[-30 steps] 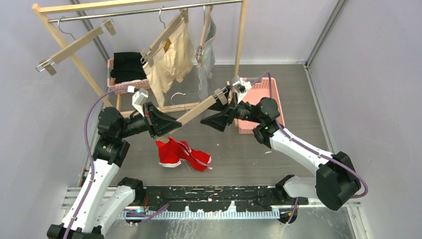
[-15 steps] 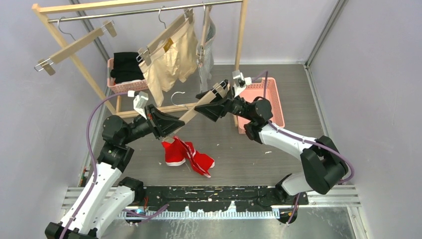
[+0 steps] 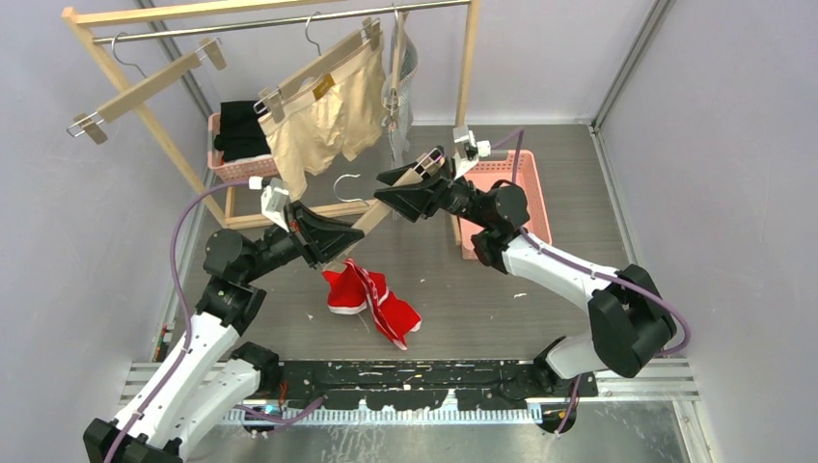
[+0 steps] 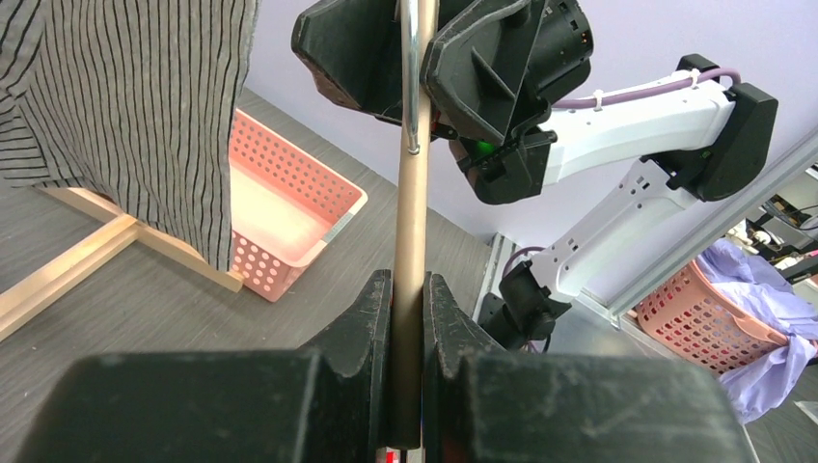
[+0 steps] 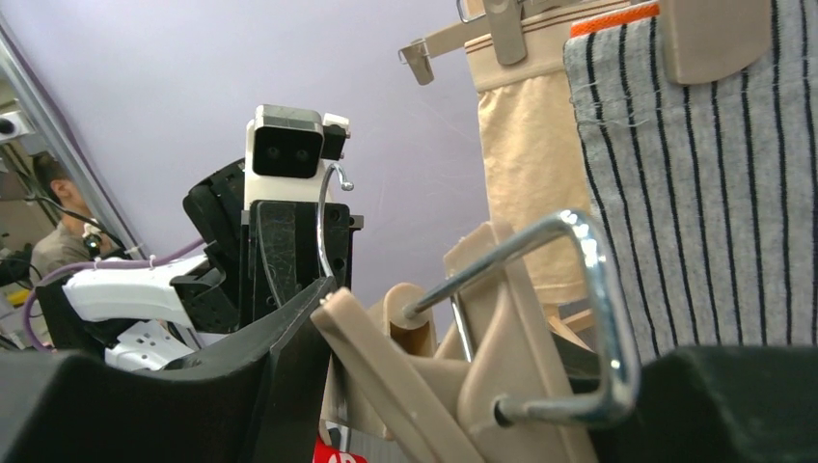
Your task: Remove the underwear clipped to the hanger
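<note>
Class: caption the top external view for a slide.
Left gripper clamps wooden hanger; right gripper straddles its clip; red underwear hangs below.

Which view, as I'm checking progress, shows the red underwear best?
Top external: the red underwear shows whole, below the lower end of the hanger. The left wrist and right wrist views each catch only a red sliver at their bottom edge.

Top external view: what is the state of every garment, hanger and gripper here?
Wooden clip hanger: off the metal rail, tilted.
Left gripper: jaws shut on the hanger's bar.
Right gripper: jaws around the hanger's upper clip.
Red boxer briefs with white trim: dangling from the hanger's lower end.
Cream-beige boxer briefs: clipped, hanging on the rail.
Grey fine-striped boxer briefs: clipped, hanging.
</note>
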Tool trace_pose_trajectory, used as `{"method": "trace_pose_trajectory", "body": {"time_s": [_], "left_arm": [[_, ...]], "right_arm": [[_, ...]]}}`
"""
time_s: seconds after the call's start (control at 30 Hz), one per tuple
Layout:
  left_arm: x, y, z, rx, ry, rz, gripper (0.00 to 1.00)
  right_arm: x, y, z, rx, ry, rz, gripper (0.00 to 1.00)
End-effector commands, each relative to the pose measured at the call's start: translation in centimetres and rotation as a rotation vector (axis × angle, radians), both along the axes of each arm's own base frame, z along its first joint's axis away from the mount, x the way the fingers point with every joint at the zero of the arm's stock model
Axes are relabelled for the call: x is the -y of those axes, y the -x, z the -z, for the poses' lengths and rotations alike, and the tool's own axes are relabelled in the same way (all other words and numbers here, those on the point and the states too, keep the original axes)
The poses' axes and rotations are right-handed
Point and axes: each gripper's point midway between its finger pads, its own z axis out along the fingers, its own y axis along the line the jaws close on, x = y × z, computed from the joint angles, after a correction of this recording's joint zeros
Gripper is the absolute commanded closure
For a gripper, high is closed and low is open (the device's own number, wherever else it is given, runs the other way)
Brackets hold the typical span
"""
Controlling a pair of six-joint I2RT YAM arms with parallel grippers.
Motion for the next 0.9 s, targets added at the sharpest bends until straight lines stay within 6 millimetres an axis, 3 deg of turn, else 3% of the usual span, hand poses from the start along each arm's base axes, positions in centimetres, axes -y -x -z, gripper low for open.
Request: {"method": "trace_pose_trajectory", "body": {"time_s": [0.0,0.03,0.07,0.1,0.3,0.53,0.87], "left_arm": [[-0.3,-0.7,-2.4,0.079,0.082,-0.061,1.0],[-0.4,-0.7,-2.6,0.088,0.092,-0.075,1.0],[-0.6,-0.7,-2.9,0.1,0.102,-0.087,1.0],[-0.8,-0.7,-3.1,0.109,0.11,-0.095,1.0],[-1.2,-0.3,-3.6,0.132,0.146,-0.112,1.0],[-2.0,-0.1,-3.9,0.153,0.224,-0.147,1.0],[-1.7,0.1,-3.8,0.143,0.254,-0.128,1.0]], "right_arm": [[-0.1,1.7,-1.6,0.097,0.008,0.019,0.95],[0.0,1.8,-1.4,0.099,0.009,0.023,0.69],[0.2,1.9,-1.3,0.103,0.002,0.029,0.33],[0.4,2.1,-1.3,0.107,-0.006,0.033,0.27],[1.2,2.4,-1.5,0.113,-0.022,0.059,0.24],[1.6,2.2,-2.1,0.11,-0.057,0.092,0.29],[0.8,1.5,-2.7,0.099,-0.087,0.077,0.32]]}}
